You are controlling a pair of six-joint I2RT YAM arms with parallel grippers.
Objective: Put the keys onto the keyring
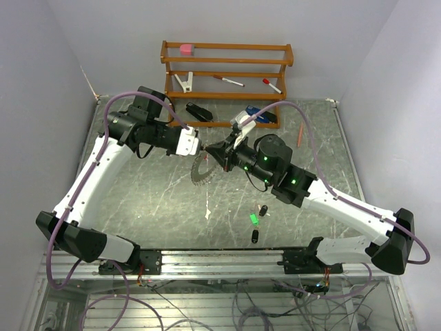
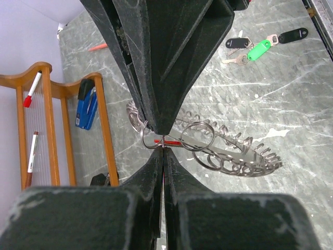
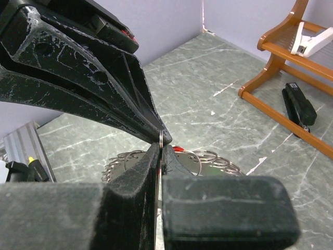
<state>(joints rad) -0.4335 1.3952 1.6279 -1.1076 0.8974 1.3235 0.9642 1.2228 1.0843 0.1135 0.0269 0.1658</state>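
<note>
Silvery keyring (image 1: 204, 174) looks light and stiff, best pinched by its rim, where left tool (image 2: 163, 152) and right tool (image 3: 161, 150) meet fully closed, contents unclear.

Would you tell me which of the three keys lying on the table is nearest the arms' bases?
The lone black key, apart from the green key and other black key beyond it.

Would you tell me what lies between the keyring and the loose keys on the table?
Nothing; in the top view only bare table separates the keyring from the keys.
</note>
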